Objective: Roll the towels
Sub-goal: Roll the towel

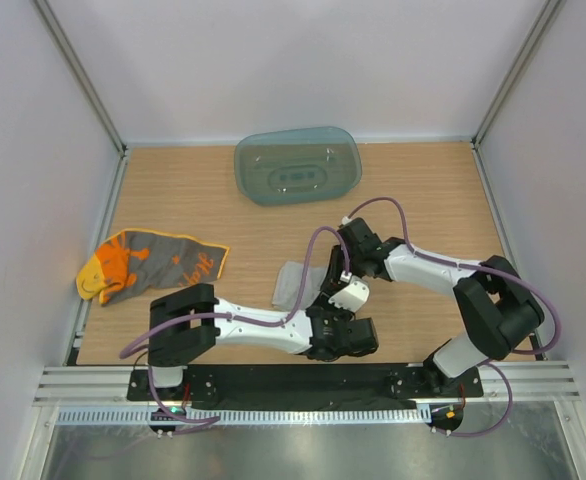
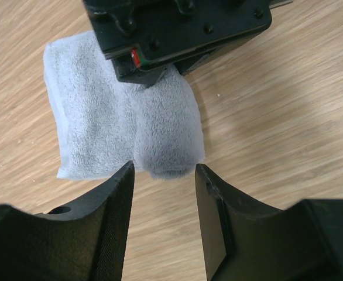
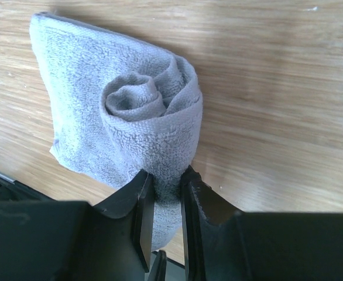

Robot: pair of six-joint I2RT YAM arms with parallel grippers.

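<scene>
The grey towel [image 1: 295, 284] lies mid-table, partly rolled, with a flat tail to its left. In the right wrist view the roll [image 3: 151, 126] shows its spiral end, and my right gripper [image 3: 167, 186] is shut on its near end. In the left wrist view the same grey towel [image 2: 122, 123] lies just beyond my left gripper [image 2: 163, 170], which is open and empty, its fingertips close to the roll's near end without touching. Another grey towel [image 1: 143, 264] with yellow and orange print lies flat and crumpled at the left edge. My right gripper [image 1: 331, 283] and left gripper [image 1: 325, 318] are close together.
A translucent teal plastic tray [image 1: 298, 166] sits at the back centre. White walls and metal posts enclose the wooden table [image 1: 423, 190]. A black base rail [image 1: 293, 380] runs along the near edge.
</scene>
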